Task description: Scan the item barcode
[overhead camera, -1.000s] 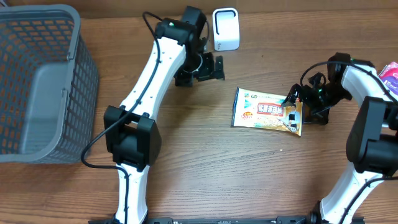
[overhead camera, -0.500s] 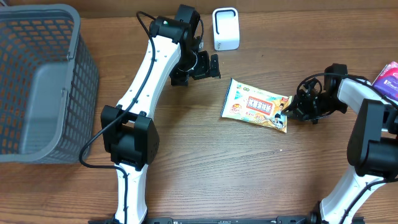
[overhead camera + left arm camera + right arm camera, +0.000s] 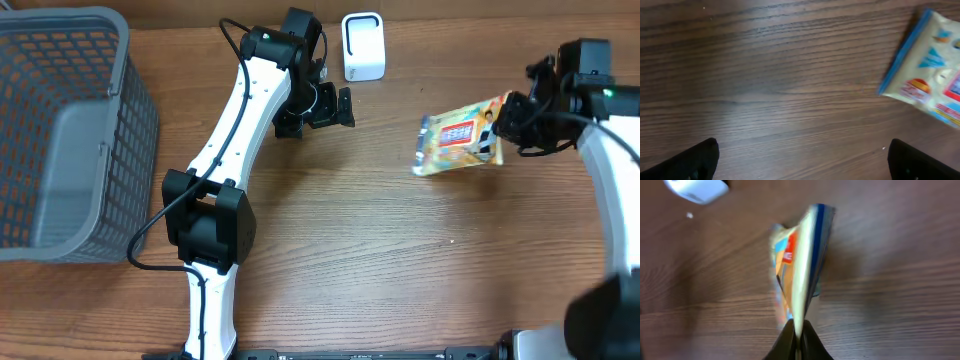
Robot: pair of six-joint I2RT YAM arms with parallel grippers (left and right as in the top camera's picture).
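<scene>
Your right hand (image 3: 505, 125) is pinched closed on the right end of the snack packet (image 3: 458, 142). The packet is raised off the desk (image 3: 400, 260), tilted, with its printed face toward the overhead camera, over the right side of the desk. From the right wrist you see it edge-on, sticking out from the closed fingertips (image 3: 790, 340) with blurred wood grain behind it. The white scanner (image 3: 363, 47) stands at the far edge of the desk, well apart from the packet and to its left. Your left hand (image 3: 320, 110) hovers just in front of the scanner, jaws spread wide, holding nothing. Its wrist camera catches wood grain and one corner of the packet. The grey basket (image 3: 60, 130) sits at the far left.
</scene>
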